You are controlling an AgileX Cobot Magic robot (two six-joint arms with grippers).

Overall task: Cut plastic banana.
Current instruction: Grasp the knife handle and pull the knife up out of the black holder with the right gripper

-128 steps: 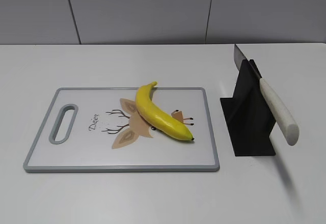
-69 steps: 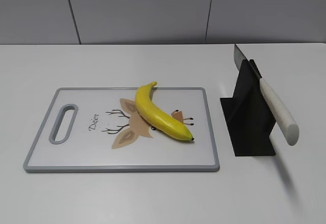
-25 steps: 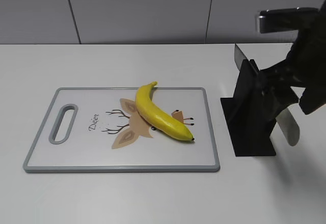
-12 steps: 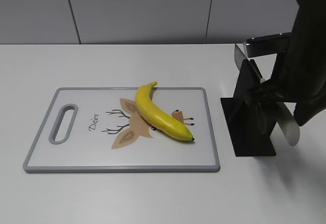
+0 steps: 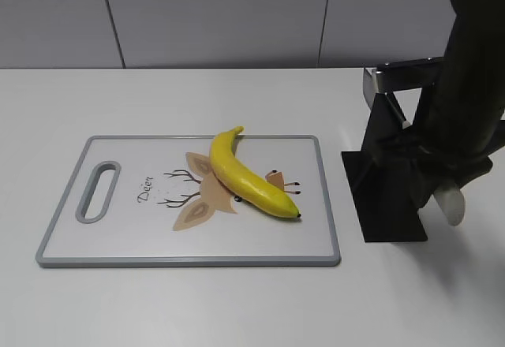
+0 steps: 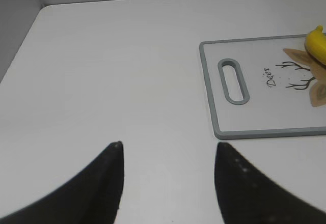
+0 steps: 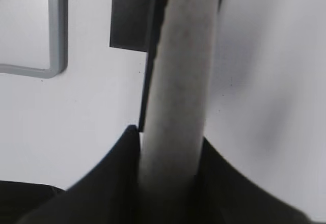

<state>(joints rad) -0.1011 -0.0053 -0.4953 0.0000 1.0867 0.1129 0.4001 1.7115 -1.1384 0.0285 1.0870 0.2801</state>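
Since a second ago we are dropping our right gripper (image 7: 170,147) onto the knife handle (image 7: 181,81) in the black stand (image 5: 387,197), jaws clasping it, left gripper (image 6: 168,178) hanging spread, plastic banana (image 5: 248,175) lying on the cutting board (image 5: 118,236).

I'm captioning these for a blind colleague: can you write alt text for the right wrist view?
Close-up from the right wrist: the right gripper has its two dark fingers on either side of a knife's pale, speckled handle, which runs up the frame into a black knife stand. A grey-rimmed cutting board corner shows at upper left on the white table.
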